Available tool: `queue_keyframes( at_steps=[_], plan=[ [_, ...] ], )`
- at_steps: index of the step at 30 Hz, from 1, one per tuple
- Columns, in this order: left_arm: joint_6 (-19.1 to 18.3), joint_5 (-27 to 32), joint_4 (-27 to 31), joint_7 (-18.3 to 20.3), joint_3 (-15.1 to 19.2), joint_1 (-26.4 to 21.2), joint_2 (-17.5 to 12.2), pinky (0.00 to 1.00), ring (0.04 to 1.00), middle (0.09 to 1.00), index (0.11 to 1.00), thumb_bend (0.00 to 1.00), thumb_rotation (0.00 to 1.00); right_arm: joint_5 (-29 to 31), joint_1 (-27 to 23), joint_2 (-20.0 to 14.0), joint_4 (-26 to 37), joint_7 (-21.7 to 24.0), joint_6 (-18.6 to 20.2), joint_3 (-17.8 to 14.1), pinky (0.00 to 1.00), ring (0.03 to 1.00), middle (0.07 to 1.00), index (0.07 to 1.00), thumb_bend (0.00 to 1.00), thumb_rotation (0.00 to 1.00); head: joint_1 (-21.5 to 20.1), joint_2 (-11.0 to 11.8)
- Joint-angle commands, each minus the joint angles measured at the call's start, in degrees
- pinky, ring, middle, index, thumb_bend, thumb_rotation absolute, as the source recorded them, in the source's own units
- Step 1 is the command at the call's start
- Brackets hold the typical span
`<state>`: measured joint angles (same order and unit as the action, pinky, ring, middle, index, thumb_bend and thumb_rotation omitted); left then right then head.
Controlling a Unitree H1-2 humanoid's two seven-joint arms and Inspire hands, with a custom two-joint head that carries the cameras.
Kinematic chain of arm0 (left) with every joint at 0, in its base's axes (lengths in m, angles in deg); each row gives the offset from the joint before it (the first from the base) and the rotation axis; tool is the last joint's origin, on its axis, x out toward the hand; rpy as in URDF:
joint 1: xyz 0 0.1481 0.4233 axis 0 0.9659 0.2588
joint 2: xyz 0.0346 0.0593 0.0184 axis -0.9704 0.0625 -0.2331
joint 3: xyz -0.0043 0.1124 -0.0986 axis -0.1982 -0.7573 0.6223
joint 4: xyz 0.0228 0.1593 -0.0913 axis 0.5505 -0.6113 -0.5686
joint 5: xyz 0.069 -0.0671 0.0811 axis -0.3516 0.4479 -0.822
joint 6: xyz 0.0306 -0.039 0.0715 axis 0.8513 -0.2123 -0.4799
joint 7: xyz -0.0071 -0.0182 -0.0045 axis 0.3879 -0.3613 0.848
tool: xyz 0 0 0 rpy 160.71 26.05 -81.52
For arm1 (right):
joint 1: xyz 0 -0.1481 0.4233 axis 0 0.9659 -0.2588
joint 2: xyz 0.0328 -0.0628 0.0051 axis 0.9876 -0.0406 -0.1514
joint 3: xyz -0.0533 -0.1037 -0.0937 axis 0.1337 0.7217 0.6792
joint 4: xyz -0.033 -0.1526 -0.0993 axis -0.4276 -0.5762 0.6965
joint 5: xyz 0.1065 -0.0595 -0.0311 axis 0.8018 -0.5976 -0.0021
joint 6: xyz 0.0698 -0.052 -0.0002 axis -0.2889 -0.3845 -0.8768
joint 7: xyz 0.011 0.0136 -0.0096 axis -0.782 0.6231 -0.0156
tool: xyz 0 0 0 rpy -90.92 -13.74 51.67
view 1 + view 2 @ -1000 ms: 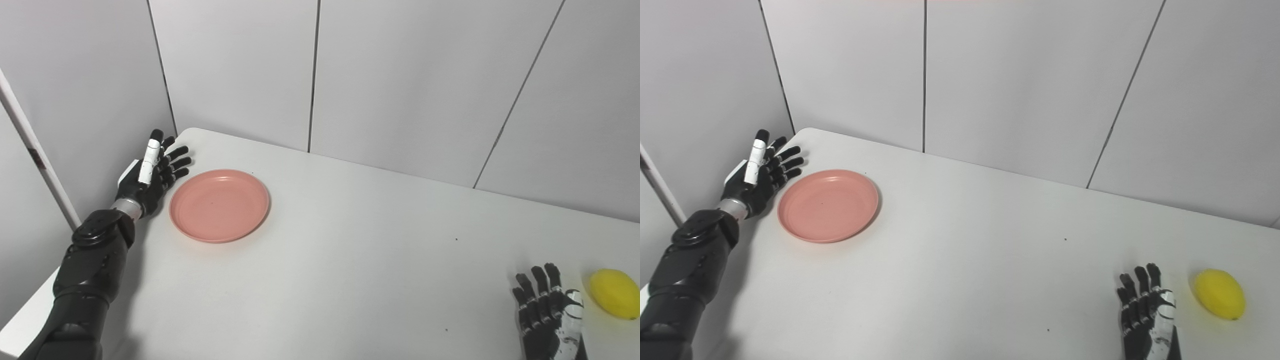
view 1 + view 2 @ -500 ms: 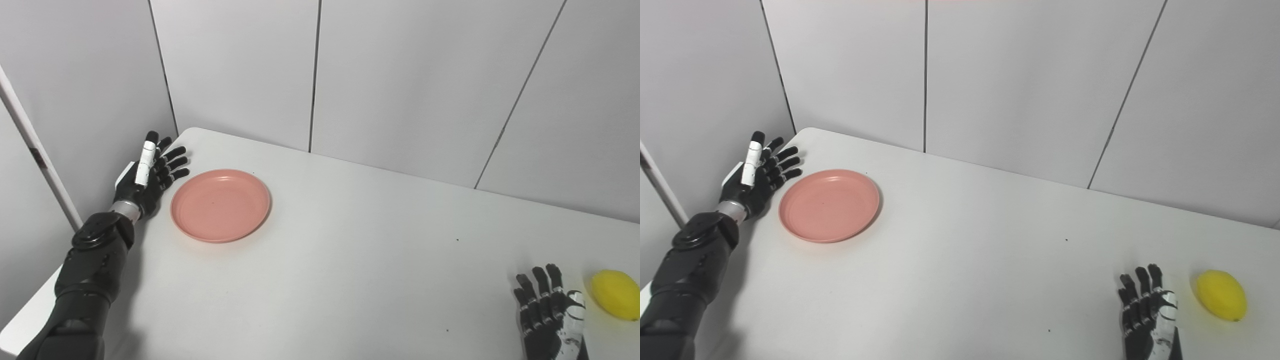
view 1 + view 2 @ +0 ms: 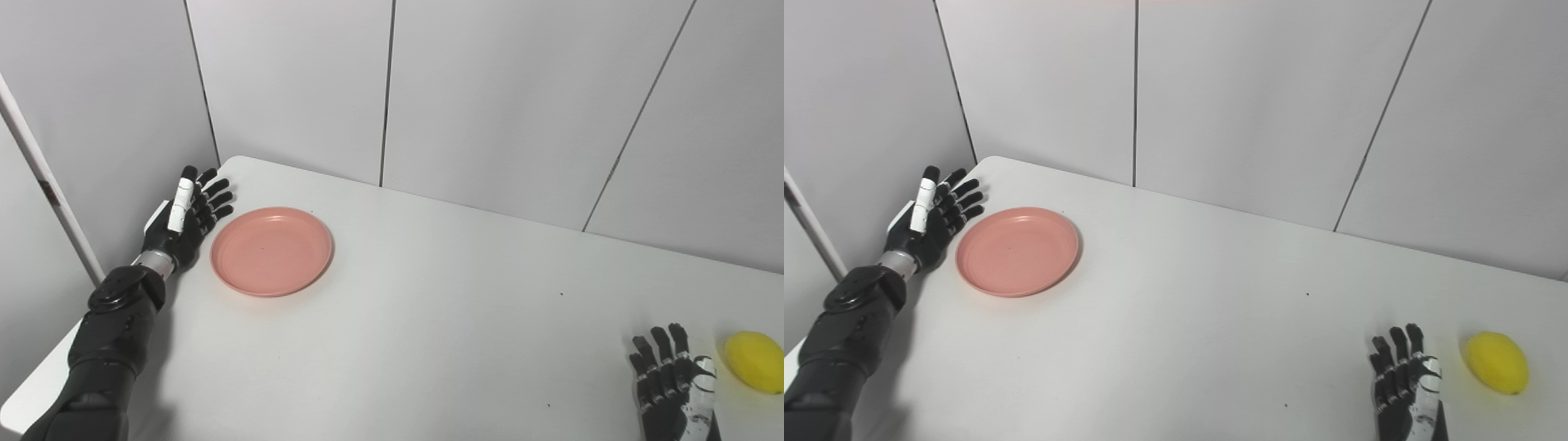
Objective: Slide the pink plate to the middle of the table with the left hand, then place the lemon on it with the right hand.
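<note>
Surface: plain white table [image 3: 429, 318], grey panel walls behind.
Plate: round pink plastic plate [image 3: 271, 250], left-centre of frame, not yet at table middle.
L hand: black robot left hand [image 3: 184, 217], fingers spread, holds nothing, just beside plate's left rim.
R hand: black right hand [image 3: 1405, 386], lower right, fingers apart, empty.
Lemon: yellow lemon [image 3: 1497, 362], near R hand, apart.
Tip: push w/ flat fingers low on rim, toward frame centre, slowly so plate won't tip.

In my left eye view the lemon [image 3: 757, 361] runs off the right edge, so I lose its far end. My right hand [image 3: 1405, 383] is cut at the wrist by the bottom edge in both views. The left hand [image 3: 931, 211] stands edge-on beside the plate [image 3: 1017, 251], and I can't tell if they touch.
</note>
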<state>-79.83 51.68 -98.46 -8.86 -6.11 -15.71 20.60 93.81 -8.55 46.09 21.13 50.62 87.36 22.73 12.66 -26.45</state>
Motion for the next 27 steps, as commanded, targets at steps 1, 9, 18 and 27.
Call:
queue_keyframes(
  at_steps=[1, 9, 18, 27],
  plan=[
    [0.9, 0.7, 0.9, 1.5, -0.3, -1.1, -0.2, 0.95, 0.932, 0.953, 0.979, 0.96, 0.85, 0.2, 3.3, 0.7, -4.8, 0.8, -2.0, 0.3, 1.0, 0.948, 0.974, 1.0, 0.63, 1.0, -0.1, 0.0],
    [-0.2, 1.3, 3.3, 1.0, -0.6, -0.5, 1.0, 0.94, 0.916, 0.931, 0.985, 0.94, 0.84, 0.8, 3.4, 0.9, -4.2, 0.7, -1.1, 0.2, 1.0, 0.948, 0.973, 1.0, 0.64, 1.0, -0.2, -0.2],
    [-1.5, 1.9, 4.5, 2.3, -1.1, 0.0, 1.7, 0.92, 0.898, 0.91, 0.983, 0.93, 0.84, 0.6, 3.4, 0.9, -4.1, 0.6, -1.1, 0.2, 1.0, 0.948, 0.971, 1.0, 0.64, 1.0, -0.4, -0.4],
    [-4.6, 2.7, 9.5, 2.4, -0.8, 1.9, 3.0, 0.91, 0.902, 0.938, 0.994, 0.91, 0.83, 0.3, 3.3, 0.6, -4.3, 0.7, -1.2, 0.4, 1.0, 0.949, 0.973, 1.0, 0.63, 1.0, -0.5, -0.6]
  ],
)
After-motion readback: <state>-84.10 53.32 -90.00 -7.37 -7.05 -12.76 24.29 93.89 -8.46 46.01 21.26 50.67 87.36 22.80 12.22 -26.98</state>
